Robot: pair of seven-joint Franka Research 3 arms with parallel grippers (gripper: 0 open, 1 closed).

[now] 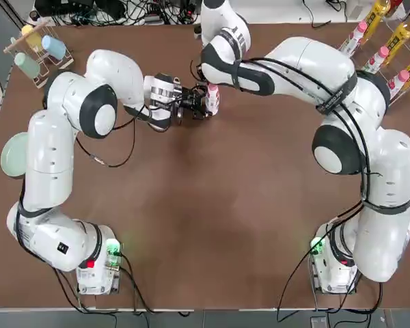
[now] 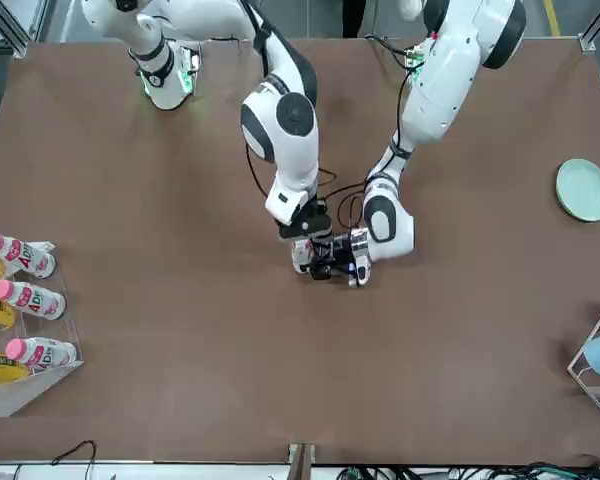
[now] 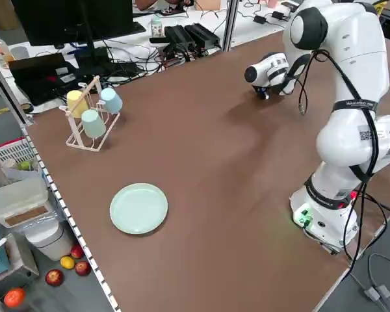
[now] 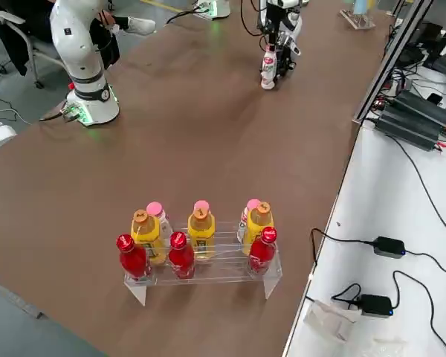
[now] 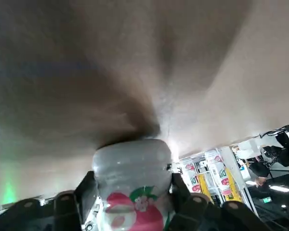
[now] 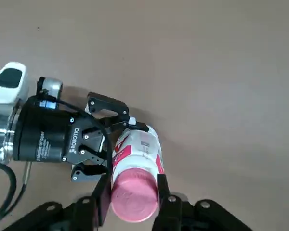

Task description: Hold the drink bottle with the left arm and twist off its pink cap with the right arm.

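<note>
The drink bottle (image 1: 212, 100) stands upright on the brown table (image 1: 212, 205) at the far middle. My left gripper (image 1: 199, 102) reaches in from the side and is shut on the bottle's body (image 5: 132, 187), one finger on each side of the label. In the right wrist view the pink cap (image 6: 134, 196) sits on the bottle (image 6: 139, 149). My right gripper (image 6: 134, 198) comes down from above, its fingers (image 6: 104, 192) pressed against both sides of the cap. In the top view the cap shows beside the grippers. The right side view shows the bottle (image 4: 268, 68) under the gripper.
A clear rack of yellow, red and white bottles (image 1: 386, 48) stands at the far right corner. A cup rack (image 1: 37, 48) is at the far left, and a pale green plate (image 1: 14, 156) lies at the left edge. Cables trail beside both arms.
</note>
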